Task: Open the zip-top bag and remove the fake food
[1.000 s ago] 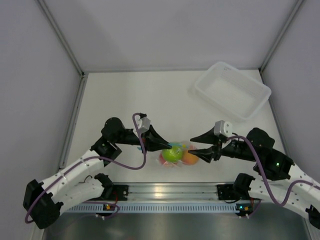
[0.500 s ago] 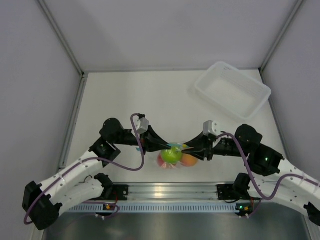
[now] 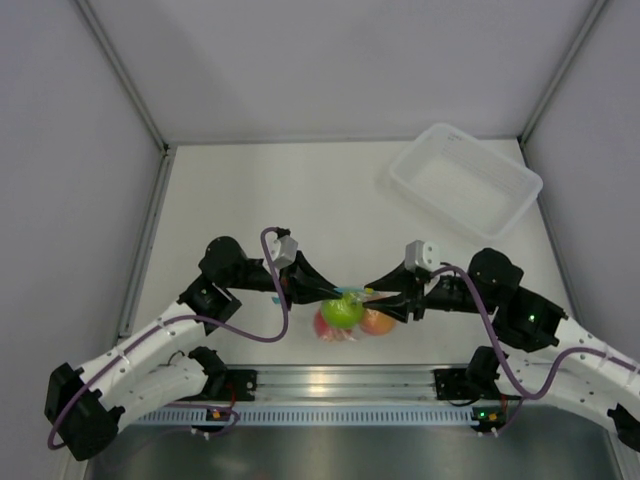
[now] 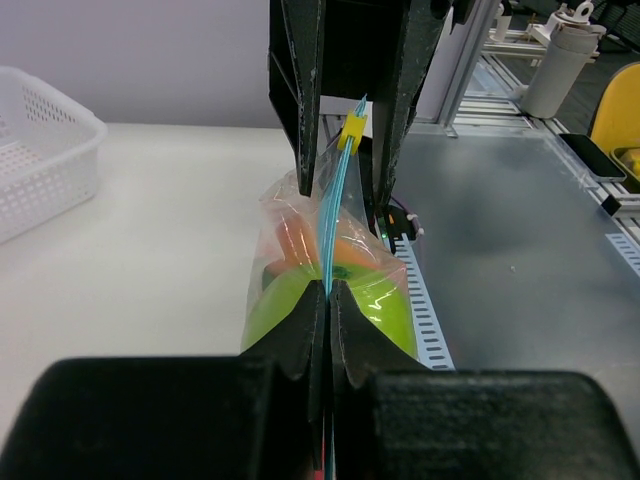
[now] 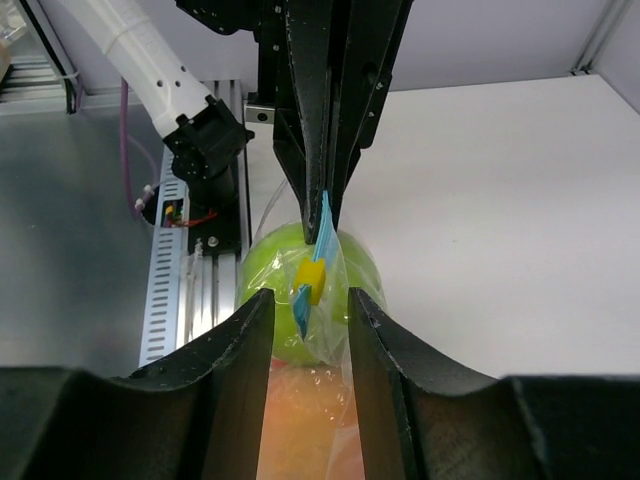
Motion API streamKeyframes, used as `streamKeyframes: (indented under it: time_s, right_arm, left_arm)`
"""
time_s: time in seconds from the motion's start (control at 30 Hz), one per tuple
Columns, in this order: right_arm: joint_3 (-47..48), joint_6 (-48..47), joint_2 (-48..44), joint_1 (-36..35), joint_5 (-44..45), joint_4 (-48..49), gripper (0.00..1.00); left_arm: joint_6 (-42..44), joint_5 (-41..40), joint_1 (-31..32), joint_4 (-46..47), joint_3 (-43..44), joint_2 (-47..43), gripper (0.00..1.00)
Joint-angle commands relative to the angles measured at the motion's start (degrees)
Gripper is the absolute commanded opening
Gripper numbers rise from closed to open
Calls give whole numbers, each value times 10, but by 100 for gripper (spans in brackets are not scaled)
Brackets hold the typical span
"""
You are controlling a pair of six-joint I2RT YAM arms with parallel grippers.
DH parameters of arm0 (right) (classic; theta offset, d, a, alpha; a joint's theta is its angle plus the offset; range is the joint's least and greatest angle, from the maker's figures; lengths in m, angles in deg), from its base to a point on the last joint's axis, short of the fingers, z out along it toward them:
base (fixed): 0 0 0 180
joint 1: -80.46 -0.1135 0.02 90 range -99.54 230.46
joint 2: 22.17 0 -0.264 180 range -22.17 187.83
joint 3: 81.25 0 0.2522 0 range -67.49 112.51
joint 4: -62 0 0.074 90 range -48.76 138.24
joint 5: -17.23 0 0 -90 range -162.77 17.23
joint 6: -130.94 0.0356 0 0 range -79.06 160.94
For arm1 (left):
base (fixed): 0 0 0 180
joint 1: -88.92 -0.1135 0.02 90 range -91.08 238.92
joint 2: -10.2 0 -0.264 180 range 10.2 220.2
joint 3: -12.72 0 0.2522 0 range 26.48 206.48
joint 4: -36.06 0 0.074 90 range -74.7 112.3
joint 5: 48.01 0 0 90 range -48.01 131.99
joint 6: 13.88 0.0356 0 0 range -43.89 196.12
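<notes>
The zip-top bag (image 3: 346, 329) hangs between my grippers just above the table's near edge. It holds a lime green fruit (image 3: 343, 312), an orange-peach fruit (image 3: 377, 322) and a red fruit (image 3: 323, 325). My left gripper (image 3: 335, 293) is shut on the bag's blue zip strip (image 4: 333, 200); the left wrist view shows its jaws (image 4: 328, 288) pinched on it. My right gripper (image 3: 387, 298) is open. In the right wrist view its fingers (image 5: 308, 300) stand either side of the yellow slider (image 5: 312, 275) without touching it. The green fruit (image 5: 265, 270) sits behind.
A translucent white bin (image 3: 465, 180) stands at the back right and also shows in the left wrist view (image 4: 30, 150). An aluminium rail (image 3: 330, 382) runs along the table's near edge under the bag. White walls close in the table's sides.
My right gripper has moved left to the bag and now straddles the slider end of the zip. The left gripper has kept its hold and hardly moved.
</notes>
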Motion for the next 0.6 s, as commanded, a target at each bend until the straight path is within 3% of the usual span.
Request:
streamKeyframes:
  time_s: [0.0,0.27,0.47,0.57]
  right_arm:
    - [-1,-10,-16,-5,9,23,37]
    - [-8,-16,-24,-6,27,19,34]
    - [0,-15,-16,-6,6,26,17]
    - [5,-12,-12,-6,-2,32,18]
  left_arm:
    - [0,8,2,30,21,-15,0]
    - [-3,10,2,30,24,-21,0]
    - [-5,13,3,31,23,-21,0]
    - [-5,10,3,31,19,-24,0]
